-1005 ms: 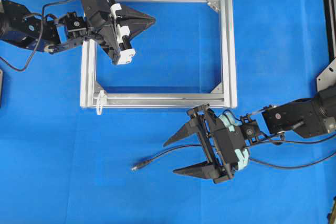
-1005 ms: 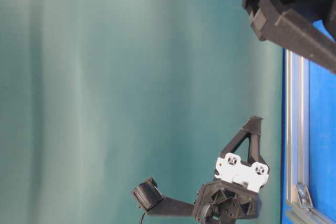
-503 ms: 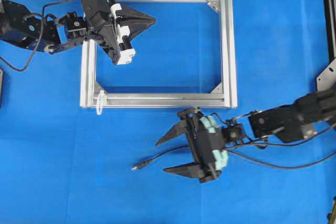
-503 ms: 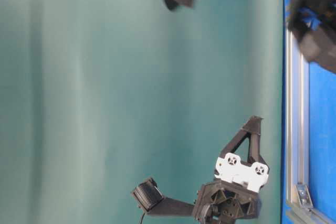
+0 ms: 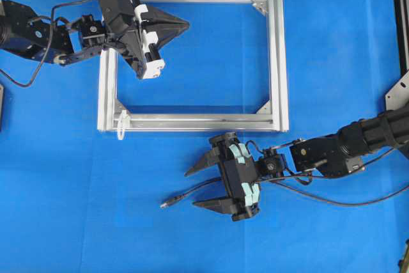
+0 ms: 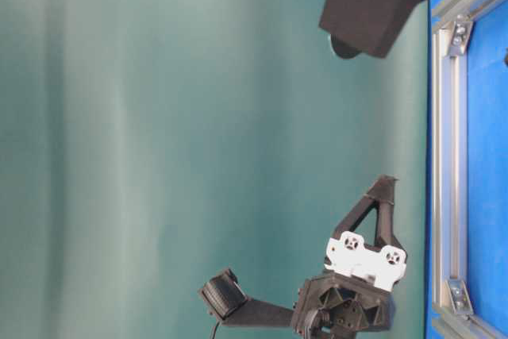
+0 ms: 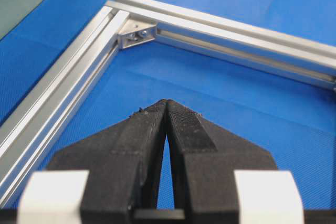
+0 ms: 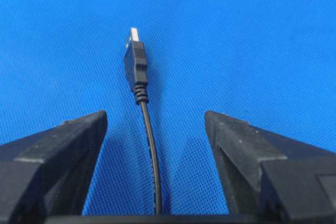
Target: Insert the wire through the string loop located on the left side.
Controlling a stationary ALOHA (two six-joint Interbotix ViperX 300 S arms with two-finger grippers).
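Blue worktop (image 5: 332, 43) carries aluminium frame (image 5: 278, 55); string loop (image 5: 120, 126) at its near-left corner. Right hand (image 5: 203, 187), fingers apart, straddles the wire (image 8: 137, 72). Left hand (image 5: 182, 25) pressed together, empty

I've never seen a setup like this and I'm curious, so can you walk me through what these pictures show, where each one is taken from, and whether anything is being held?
These are two black robot arms on a blue mat. One picture looks straight down; one looks sideways from table level and shows little; two come from cameras on the wrists. On the mat lie a silver frame, a small white string loop at its lower left corner, and a black wire with a plug tip. The left gripper hovers over the frame, jaws shut and empty. The right gripper has its jaws open either side of the wire, just behind the plug; the wire is not gripped.
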